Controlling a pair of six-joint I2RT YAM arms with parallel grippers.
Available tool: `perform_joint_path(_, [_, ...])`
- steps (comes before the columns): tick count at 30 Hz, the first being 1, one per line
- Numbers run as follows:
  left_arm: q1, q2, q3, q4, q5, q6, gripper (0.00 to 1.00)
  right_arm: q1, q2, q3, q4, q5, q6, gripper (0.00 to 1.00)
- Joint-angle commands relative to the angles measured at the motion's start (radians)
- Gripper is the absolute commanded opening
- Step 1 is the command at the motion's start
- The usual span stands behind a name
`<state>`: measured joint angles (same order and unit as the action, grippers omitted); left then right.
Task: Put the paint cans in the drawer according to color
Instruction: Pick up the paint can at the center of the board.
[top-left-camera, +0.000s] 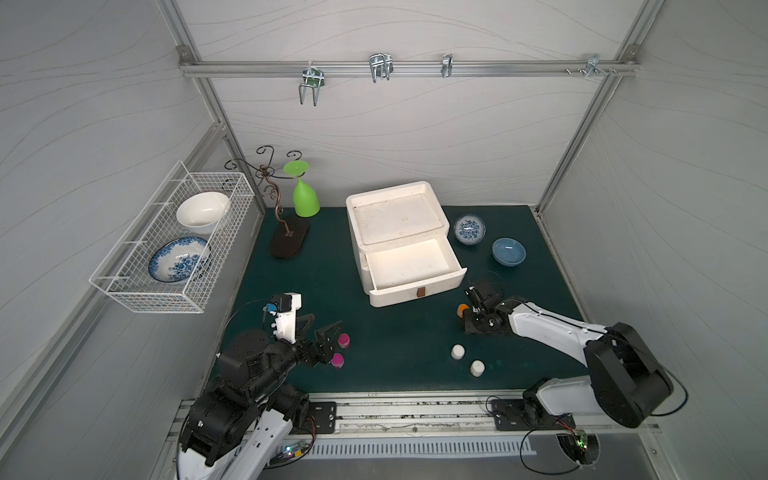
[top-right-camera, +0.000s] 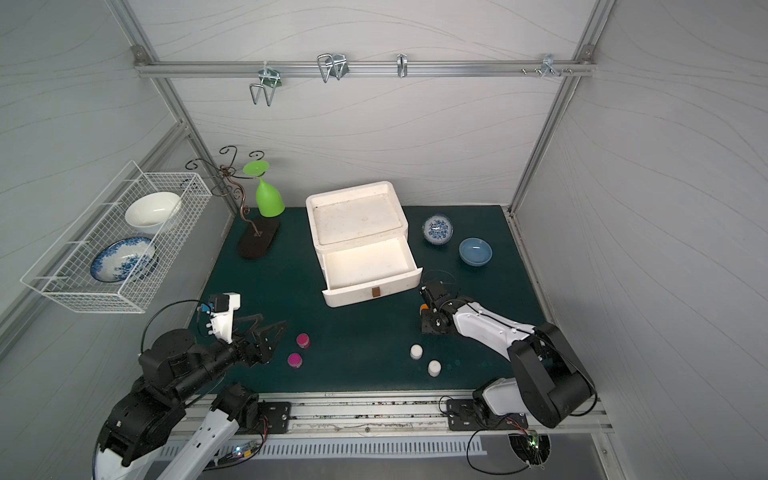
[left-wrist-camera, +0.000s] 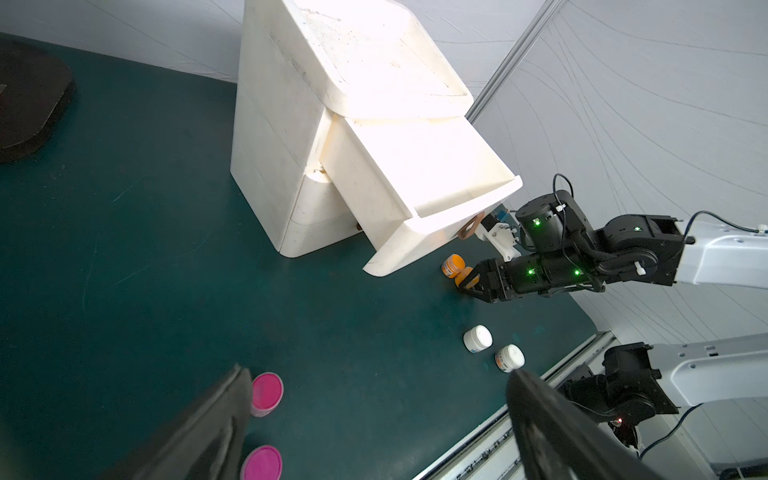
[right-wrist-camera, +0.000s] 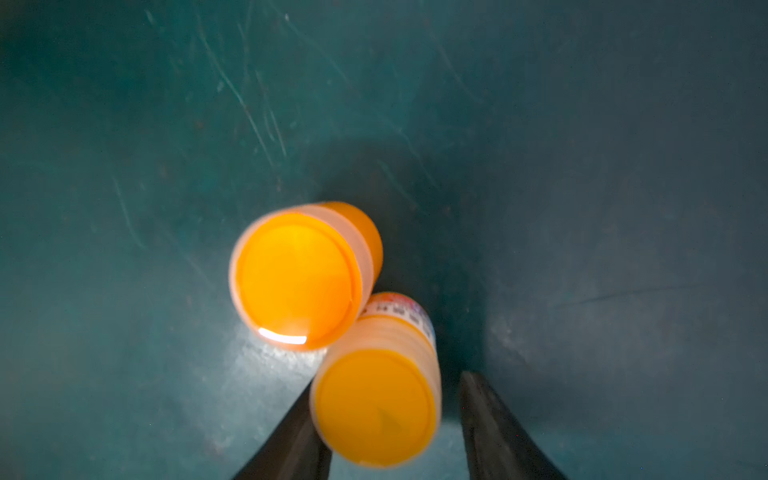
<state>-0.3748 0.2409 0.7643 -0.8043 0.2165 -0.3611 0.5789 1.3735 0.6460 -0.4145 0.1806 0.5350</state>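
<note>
left pincer (left-wrist-camera: 376, 372): spread to full width, grips nothing, hangs above the desk (top-left-camera: 395, 345).
magenta can 1 (top-right-camera: 303, 340), magenta can 2 (top-right-camera: 295, 360): upright on the desk just past the left pincer's tips, close beside one finger (left-wrist-camera: 208, 428). Contact cannot be told from the wrist view; a top view shows a strip of mat between pincer and cans.
right pincer (right-wrist-camera: 386, 380): partly spread, pointing down, straddling orange can 2 (right-wrist-camera: 376, 407), not pinching it.
right fingers: one finger (right-wrist-camera: 291, 440) sits against the can's side; the opposite one stands off, mat showing in the gap.
orange can 1 (right-wrist-camera: 295, 276): upright, just beyond the right pincer's tips, hard by orange can 2. Cannot tell whether they touch.
white can 1 (top-left-camera: 458, 352), white can 2 (top-left-camera: 477, 368): upright, near each other but apart, on the base-rail side of the right pincer, between the two pincers.
chest (left-wrist-camera: 270, 145): on the desk beyond both pincers, nearer the right one.
top drawer (top-left-camera: 390, 298): pulled out, front corner near the right pincer, white floor showing. Lower one shut.
cans vs chest: all six on the desk, outside it.
wire basket (top-left-camera: 137, 291): on the side wall outboard of the left pincer. Holds a white bowl (top-left-camera: 202, 212) and a blue floral bowl (top-left-camera: 179, 259).
patterned dish (top-left-camera: 469, 228), plain blue bowl (top-left-camera: 508, 251): on the desk beyond the right pincer, beside the chest.
</note>
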Motion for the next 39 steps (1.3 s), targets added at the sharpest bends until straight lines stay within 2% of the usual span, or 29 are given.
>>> perform_joint_path(1, [-0.012, -0.009, 0.003, 0.03, -0.017, -0.007, 1.0, -0.01, 0.018, 0.028, 0.031, 0.031, 0.014, 0.53])
perform_joint_path(10, [-0.033, 0.008, 0.003, 0.027, -0.031, -0.012, 1.0, -0.039, 0.048, 0.035, 0.063, 0.046, -0.01, 0.54])
perform_joint_path(14, [-0.038, 0.025, 0.004, 0.022, -0.039, -0.015, 0.99, -0.041, 0.049, 0.023, 0.074, 0.048, -0.016, 0.46])
perform_joint_path(24, [-0.044, 0.015, 0.007, 0.009, -0.082, -0.024, 0.99, -0.044, 0.047, 0.02, 0.079, 0.036, -0.021, 0.33])
perform_joint_path(35, [-0.048, 0.016, 0.009, 0.002, -0.098, -0.027, 0.99, -0.044, 0.037, 0.022, 0.064, 0.059, -0.014, 0.29])
perform_joint_path(39, [-0.05, 0.015, 0.009, 0.002, -0.101, -0.029, 0.99, -0.036, -0.031, 0.039, -0.004, 0.119, -0.014, 0.28])
